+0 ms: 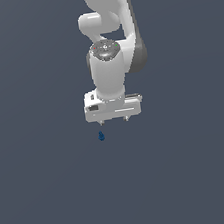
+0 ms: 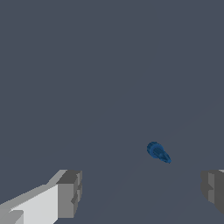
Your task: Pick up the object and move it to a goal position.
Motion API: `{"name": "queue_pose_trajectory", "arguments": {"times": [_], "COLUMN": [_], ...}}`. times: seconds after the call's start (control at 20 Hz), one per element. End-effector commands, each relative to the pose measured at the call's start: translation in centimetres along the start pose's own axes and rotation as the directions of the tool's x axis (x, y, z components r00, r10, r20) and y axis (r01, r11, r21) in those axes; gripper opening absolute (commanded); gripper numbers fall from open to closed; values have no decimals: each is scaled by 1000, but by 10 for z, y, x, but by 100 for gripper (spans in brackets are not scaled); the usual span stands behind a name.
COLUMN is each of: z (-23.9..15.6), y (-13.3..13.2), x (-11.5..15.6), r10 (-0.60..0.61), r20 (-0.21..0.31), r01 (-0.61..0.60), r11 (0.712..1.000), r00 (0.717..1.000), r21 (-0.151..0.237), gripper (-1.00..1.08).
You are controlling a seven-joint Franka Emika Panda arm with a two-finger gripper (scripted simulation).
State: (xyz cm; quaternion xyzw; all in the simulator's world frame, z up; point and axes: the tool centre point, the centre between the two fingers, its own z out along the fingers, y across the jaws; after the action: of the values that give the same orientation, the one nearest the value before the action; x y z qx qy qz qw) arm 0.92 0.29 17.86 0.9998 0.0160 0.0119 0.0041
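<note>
The pincer [image 1: 113, 120] hangs spread wide and empty, with the blue blob [image 1: 101, 135] apart from it, ungripped.

A plain, flat, dark slate-grey counter [image 1: 50, 193] fills both views, with no visible edge, seam or marking. The only thing lying on it is the object [image 1: 101, 135], a tiny dark blue rounded blob, seen in the wrist view as slightly elongated [image 2: 158, 152].
</note>
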Motion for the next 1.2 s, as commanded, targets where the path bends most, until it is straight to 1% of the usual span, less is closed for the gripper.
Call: {"name": "queue_pose_trajectory", "arguments": {"times": [0.0, 0.5, 0.85, 1.15], "z": [0, -11, -11, -7], "y": [0, 3, 3, 6], "x": [0, 1, 1, 0], "r10": [0, 2, 0, -39], "r20": [0, -12, -11, -9], "r01": [0, -3, 0, 39], "r11": [1000, 1000, 1000, 999], "r00": [1000, 1000, 1000, 999], "r21": [0, -24, -23, -24], "gripper": [100, 100, 100, 100]}}
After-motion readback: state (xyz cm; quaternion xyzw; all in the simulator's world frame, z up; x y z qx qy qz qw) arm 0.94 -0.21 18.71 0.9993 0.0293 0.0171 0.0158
